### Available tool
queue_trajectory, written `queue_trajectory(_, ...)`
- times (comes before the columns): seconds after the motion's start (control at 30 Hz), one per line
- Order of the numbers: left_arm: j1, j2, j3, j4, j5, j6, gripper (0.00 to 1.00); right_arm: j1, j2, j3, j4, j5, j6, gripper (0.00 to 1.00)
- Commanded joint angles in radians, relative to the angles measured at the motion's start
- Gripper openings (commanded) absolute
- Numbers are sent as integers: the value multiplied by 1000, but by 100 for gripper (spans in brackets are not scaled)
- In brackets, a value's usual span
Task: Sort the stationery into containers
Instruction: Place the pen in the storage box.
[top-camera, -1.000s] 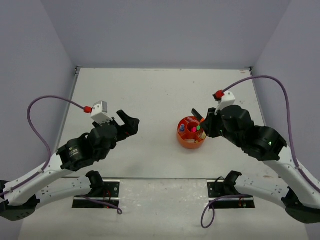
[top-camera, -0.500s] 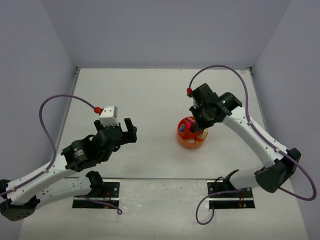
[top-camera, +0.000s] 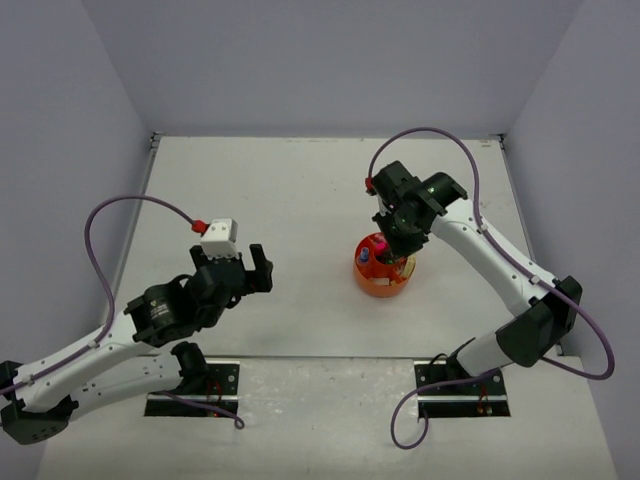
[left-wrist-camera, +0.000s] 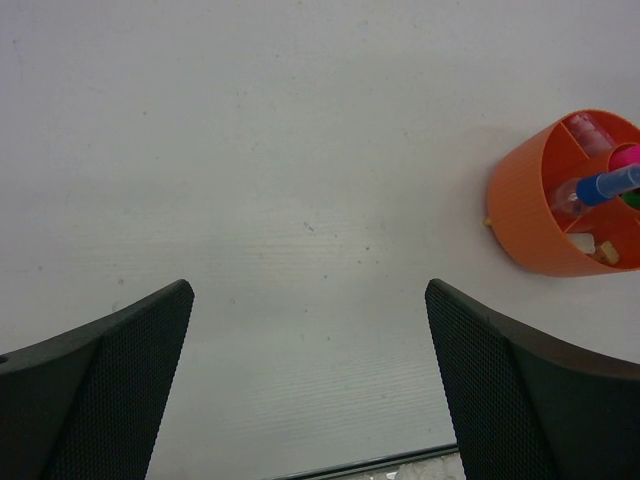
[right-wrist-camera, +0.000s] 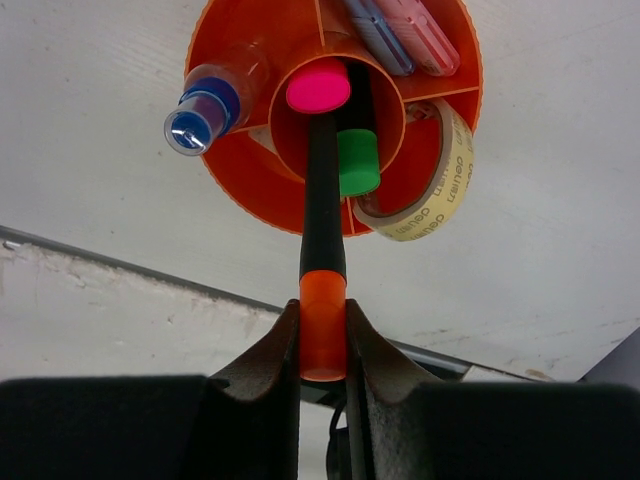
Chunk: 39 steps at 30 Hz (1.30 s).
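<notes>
Pinching the black marker (right-wrist-camera: 322, 240) by its orange cap, the right gripper (right-wrist-camera: 323, 335) hung above the orange organiser (right-wrist-camera: 235, 190), the marker's far end inside the central cup beside a pink cap (right-wrist-camera: 318, 86) and a green cap (right-wrist-camera: 357, 162). Beyond, outer compartments held a tape roll (right-wrist-camera: 440, 190), a blue marker (right-wrist-camera: 203, 115) and pastel markers (right-wrist-camera: 400, 30). The left gripper (left-wrist-camera: 308, 300) gaped wide and empty, the organiser well to its right. Probably only this release remained.

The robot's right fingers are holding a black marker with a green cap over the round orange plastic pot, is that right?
Almost. The right fingers do hold a black marker over the round orange plastic pot, but the cap they pinch is orange, not green. The green-capped marker already stands in the pot's middle cup. The right wrist view shows this.
</notes>
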Motion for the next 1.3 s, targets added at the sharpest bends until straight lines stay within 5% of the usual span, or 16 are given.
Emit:
queue_trajectory(0.0, 2, -24, -10, 42, 4, 32, 100, -4, 11, 6, -26, -15, -10, 0)
queue_trajectory(0.27, 2, -41, -13, 37, 5, 28, 100, -4, 90, 40, -28, -21, -23, 0)
queue_trajectory(0.47, 2, -51, -18, 38, 10, 28, 100, -4, 126, 66, -35, 7, -18, 32)
queue_trajectory(0.6, 2, -48, -24, 46, 20, 28, 100, -4, 129, 101, -39, 59, -12, 64)
queue_trajectory(0.73, 2, -26, -28, 56, 30, 23, 100, -4, 106, 135, -32, 86, -7, 76)
queue_trajectory(0.8, 2, -4, -29, 49, 14, -1, 100, -3, 72, 141, -17, 108, -1, 95)
queue_trajectory(0.9, 2, 50, -21, 21, -37, -71, 100, -3, -49, 103, 77, 187, 29, 99)
queue_trajectory(1.07, 95, 163, -23, 56, -99, -130, 100, -3, -423, -153, 463, 287, 152, 99)
queue_trajectory(1.17, 305, 239, -25, 247, 49, 9, 100, -3, -752, -460, 780, 296, 108, 99)
queue_trajectory(1.27, 463, 289, 43, 269, 82, 65, 100, -3, -914, -533, 761, 428, 96, 99)
